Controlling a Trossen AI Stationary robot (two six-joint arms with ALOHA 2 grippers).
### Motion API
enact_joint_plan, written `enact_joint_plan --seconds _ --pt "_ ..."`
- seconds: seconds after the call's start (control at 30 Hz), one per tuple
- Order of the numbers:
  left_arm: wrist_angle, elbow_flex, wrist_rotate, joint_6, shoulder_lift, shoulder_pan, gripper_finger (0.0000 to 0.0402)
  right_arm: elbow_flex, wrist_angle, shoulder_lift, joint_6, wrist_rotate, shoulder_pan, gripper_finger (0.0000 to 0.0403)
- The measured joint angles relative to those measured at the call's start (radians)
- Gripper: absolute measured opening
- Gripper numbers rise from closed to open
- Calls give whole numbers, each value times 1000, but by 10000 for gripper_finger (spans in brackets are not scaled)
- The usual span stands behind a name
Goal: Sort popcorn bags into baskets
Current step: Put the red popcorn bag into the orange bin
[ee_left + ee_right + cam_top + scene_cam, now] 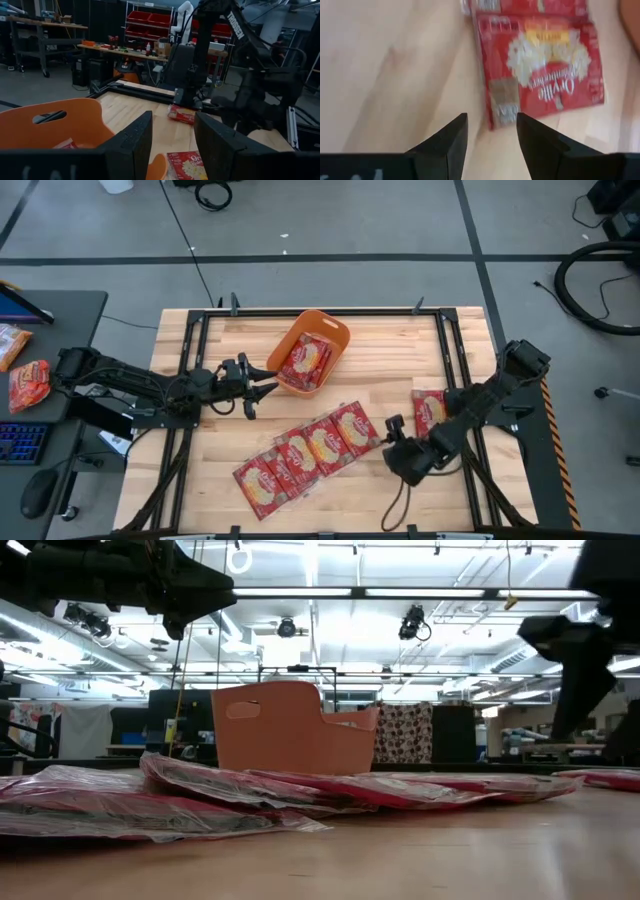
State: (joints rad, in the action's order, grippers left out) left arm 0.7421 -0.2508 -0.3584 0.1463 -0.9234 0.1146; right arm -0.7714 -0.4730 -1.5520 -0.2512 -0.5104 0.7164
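Hovering with fingers apart and empty: right gripper (388, 442), just beside the near end of the packet row (305, 452), long axis running diagonally away from the tub (310, 352). Left gripper (262, 388) spread, empty, beside the tub; farther from the row.

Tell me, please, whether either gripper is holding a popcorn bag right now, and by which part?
Nothing is held. The left gripper is open and empty beside the orange basket; the right gripper is open and empty next to the row of popcorn bags.
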Motion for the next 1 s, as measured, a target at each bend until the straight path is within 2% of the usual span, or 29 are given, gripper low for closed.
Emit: enact_joint_plan --seconds 0.17,0.33,0.87,1.0 --pt "1 0 0 0 0 0 151 70 163 0 23 -89 23 174" --pt "1 0 0 -1 0 0 151 145 291 0 53 -127 20 174" --pt "1 0 0 -1 0 0 151 315 579 0 171 -99 -31 162" --pt "1 0 0 -1 0 0 151 334 604 0 207 -64 -56 142"
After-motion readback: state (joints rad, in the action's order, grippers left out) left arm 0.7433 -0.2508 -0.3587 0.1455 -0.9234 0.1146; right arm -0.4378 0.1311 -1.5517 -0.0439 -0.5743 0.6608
